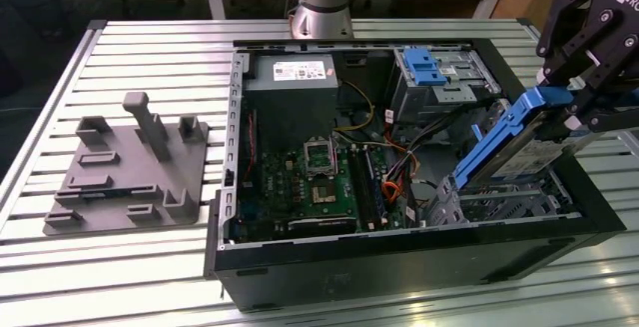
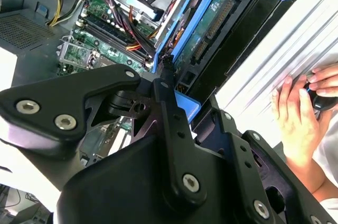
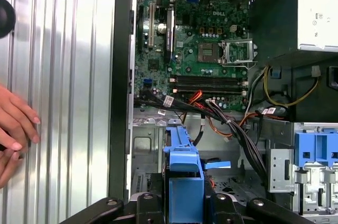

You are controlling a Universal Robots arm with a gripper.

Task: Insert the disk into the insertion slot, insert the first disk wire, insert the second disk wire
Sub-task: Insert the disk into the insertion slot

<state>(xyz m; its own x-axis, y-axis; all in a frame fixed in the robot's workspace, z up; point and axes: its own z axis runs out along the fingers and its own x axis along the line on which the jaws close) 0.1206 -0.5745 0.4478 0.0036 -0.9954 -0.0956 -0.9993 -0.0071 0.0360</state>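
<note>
We found the gripper (image 1: 567, 101) closed on the disk (image 1: 514, 153), its black fingers clamped on the upper end of the bright blue carrier frame. The disk hung tilted beneath the fingertips with its silver face showing. Its free end slanted down and away from the gripper into the open computer case (image 1: 399, 267).

In the first wrist view the disk (image 3: 182, 174) ran straight out between the two fingers (image 3: 143, 203). In the second wrist view we saw the disk (image 2: 208, 28) edge-on beyond the gripper, with its connector row in sight.

Directly below the gripper lay the insertion slot (image 1: 504, 201), the low perforated silver drive cage. The disk was not yet seated in it. Its lower end reached the edge of the cage farthest from the gripper, though we could not tell whether the two touched.

Farther from the gripper, across the case, sat the taller drive bay (image 1: 432, 69) with its blue latch, the grey power supply (image 1: 289, 72) and the green motherboard (image 1: 319, 185). Between the disk's lower end and the motherboard ran a bundle of black cables (image 3: 235, 126) and an orange cable (image 3: 196, 96).

A person's hand (image 3: 16, 129) rested on the slatted metal table (image 1: 150, 43) just outside the case wall, off to one side of the gripper. A grey fixture plate (image 1: 130, 170) lay on the table well apart from the gripper, on the far side of the case.
</note>
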